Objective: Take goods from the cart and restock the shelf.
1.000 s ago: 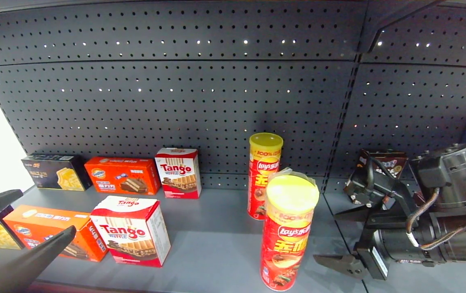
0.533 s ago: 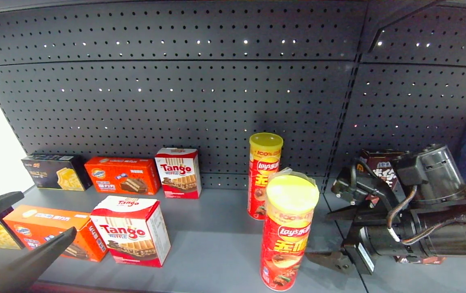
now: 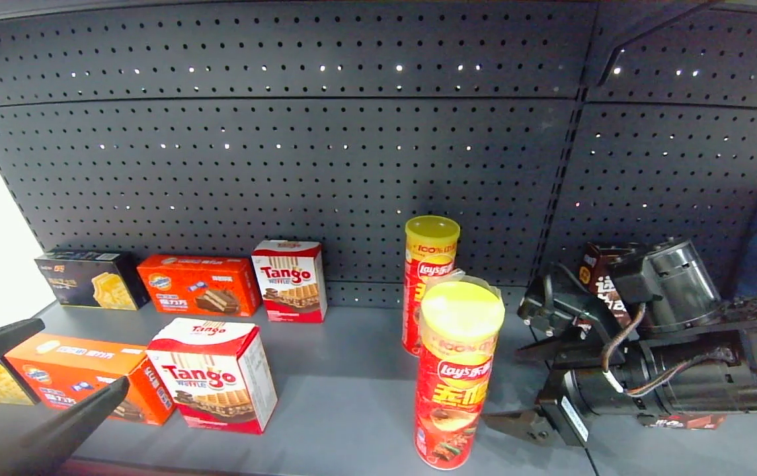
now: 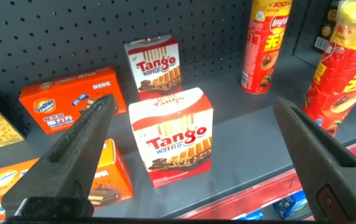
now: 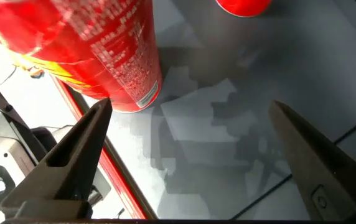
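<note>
Two red chip cans with yellow lids stand upright on the grey shelf point(image 3: 352, 396): a front can point(image 3: 459, 373) near the shelf's edge and a rear can point(image 3: 430, 277) by the pegboard. My right gripper point(image 3: 504, 387) is open just to the right of the front can, low by its base; I cannot tell whether a fingertip touches it. In the right wrist view the front can point(image 5: 103, 43) lies beyond the open right gripper point(image 5: 190, 104). My left gripper point(image 3: 80, 354) is open at the shelf's front left, and in its own view the left gripper point(image 4: 193, 102) points toward a red-and-white wafer box point(image 4: 173, 134).
Boxes line the left side: the front wafer box point(image 3: 216, 373), a rear wafer box point(image 3: 290, 281), two orange boxes point(image 3: 198, 284) point(image 3: 80, 380) and two black boxes point(image 3: 90, 279). A brown box point(image 3: 599, 264) stands behind the right arm. The pegboard wall point(image 3: 352, 165) closes the back.
My right gripper has moved left toward the front can, staying open. The front can has shifted slightly left. The left gripper has hardly moved.
</note>
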